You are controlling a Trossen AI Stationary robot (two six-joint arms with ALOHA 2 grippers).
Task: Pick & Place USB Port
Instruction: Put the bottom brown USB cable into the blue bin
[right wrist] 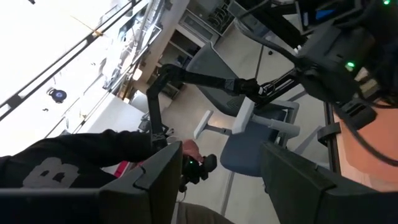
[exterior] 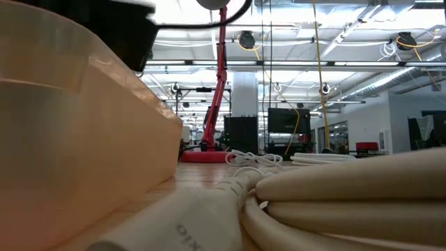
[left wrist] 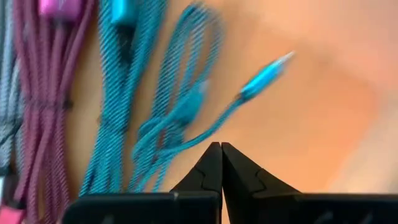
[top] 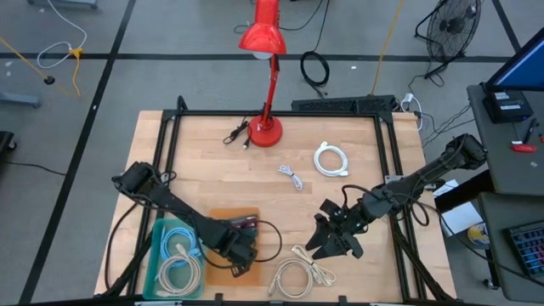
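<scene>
Left gripper (top: 240, 257) low over the orange tray (top: 223, 219) at the near edge of the wooden surface (top: 204, 161). Its fingers (left wrist: 211, 163) are pressed together tip to tip, nothing between them in the left wrist view.

Just ahead of those tips: a teal braided USB cable (left wrist: 180, 112) loosely bundled on the tray floor, one plug end sticking out free. Beside it a maroon cable (left wrist: 46, 93), also coiled. Neither is lifted; both lie flat.

Teal bin (top: 177, 259) sits touching the tray on its left side and holds coiled pale cables (top: 180, 270). Probably the drop point, though the frames do not settle that.

Right gripper (top: 333, 238) hangs over the near right part of the surface, fingers (right wrist: 163, 174) half open and empty, its camera tilted up toward the room, where a person in a dark sleeve (right wrist: 74, 158) sits. Arm looks to be waiting.

Loose on the surface: white cable coil (top: 299, 274) near the front edge, another white coil (top: 331, 159) further back, a small grey cable (top: 292, 177) between, red lamp (top: 266, 129) at the rear.

Progress, as judged: some cables already binned; tray cables remain. The left fingers have closed without catching the teal cable, so the pick is not yet made. Left to do: open, settle on a cable, lift, carry to the bin
</scene>
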